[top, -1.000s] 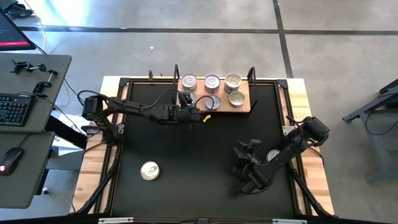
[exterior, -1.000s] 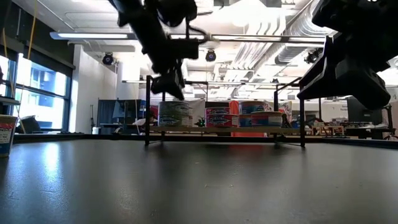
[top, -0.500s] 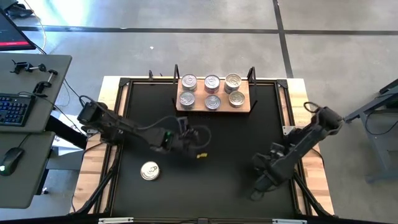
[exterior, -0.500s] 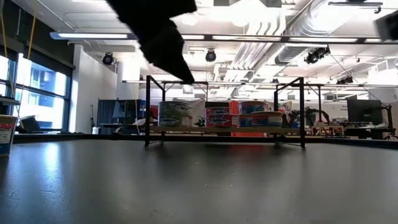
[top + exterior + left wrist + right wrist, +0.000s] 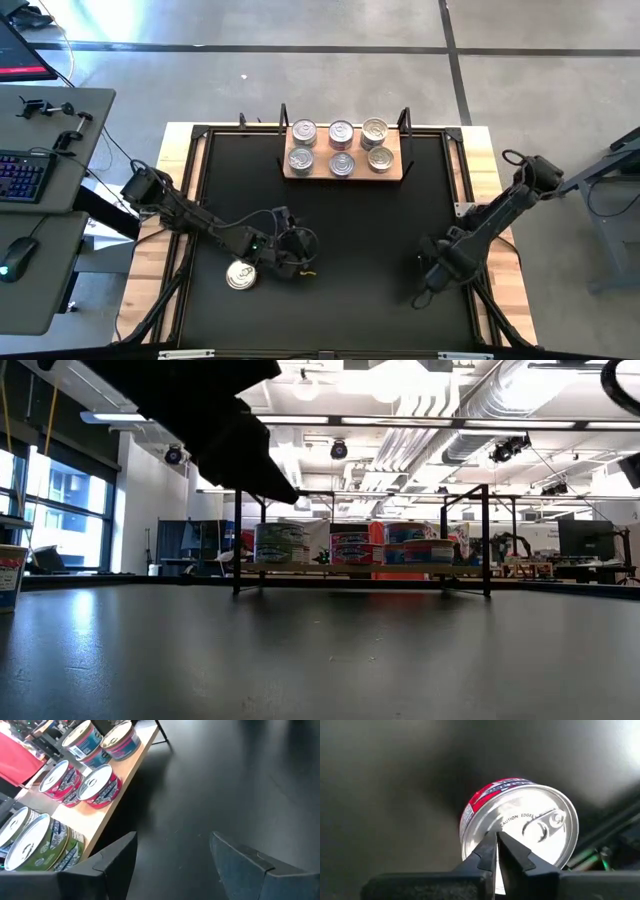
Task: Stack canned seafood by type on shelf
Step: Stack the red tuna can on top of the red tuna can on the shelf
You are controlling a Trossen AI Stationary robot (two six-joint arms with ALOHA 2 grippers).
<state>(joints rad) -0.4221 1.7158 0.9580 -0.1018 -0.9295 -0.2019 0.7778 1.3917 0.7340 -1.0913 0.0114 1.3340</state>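
Note:
The shelf [image 5: 392, 174], a light wooden board with black posts, stands at the table's far middle. Several cans [image 5: 341, 147] stand on it in two rows; the left wrist view shows them green-, red- and blue-sided [image 5: 100, 786]. A loose silver-lidded can [image 5: 240, 273] stands on the black table near the front left. My left gripper [image 5: 300, 252] [image 5: 172, 865] hovers open just right of it, holding nothing. My right gripper [image 5: 430, 285] [image 5: 496, 840] points down at the right, shut, over a red-sided can [image 5: 520, 820] on the table. In the high view my right arm hides that can. My right gripper's shut fingertips [image 5: 487, 851] show in front of the near rim of the red-sided can's lid [image 5: 506, 822], coming from above. Whether they touch the lid I cannot tell. The can stands flat on the table, pull tab up.
The shelf's black posts [image 5: 238, 535] rise at both ends of the board. A black rail frames the tabletop [image 5: 330, 215]. A desk with a keyboard [image 5: 22, 175] stands beyond the table's left edge.
My left gripper has swung away from the shelf toward the table's near edge, rolling as it went, and now stands by the loose can, still open. My right gripper has drawn back toward the right edge, tipped to point down, and shut.

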